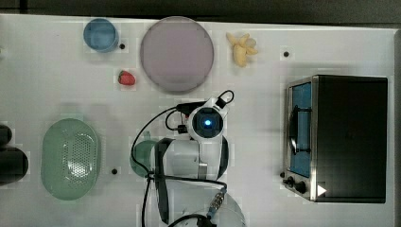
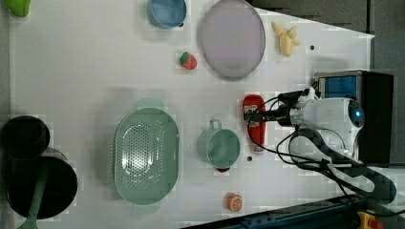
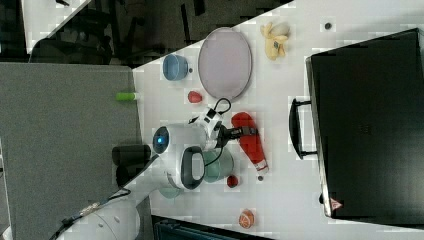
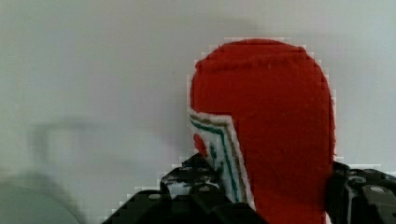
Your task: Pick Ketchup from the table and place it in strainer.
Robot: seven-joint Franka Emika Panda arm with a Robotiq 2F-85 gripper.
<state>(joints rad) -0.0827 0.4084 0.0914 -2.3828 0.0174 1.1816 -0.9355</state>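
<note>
The Ketchup (image 2: 254,133), a red bottle with a white label, lies on its side on the white table, next to the teal mug (image 2: 219,147). My gripper (image 2: 256,116) reaches down over the bottle's rounded end. In the wrist view the black fingers (image 4: 198,191) press against both sides of the Ketchup (image 4: 271,121), so the gripper (image 4: 268,198) is shut on it. In the right view the gripper (image 3: 243,131) sits across the Ketchup (image 3: 253,145). The pale green strainer (image 2: 122,143) stands beyond the mug, at the left view's left. In the top view the strainer (image 1: 47,156) is at the left.
A strawberry (image 2: 188,60), a lilac plate (image 2: 232,38), a blue bowl (image 2: 166,12) and a banana (image 2: 285,39) lie along the left view's top. A toaster oven (image 1: 338,137) fills the top view's right. An orange slice (image 2: 234,201) and black pots (image 2: 33,167) sit low in the left view.
</note>
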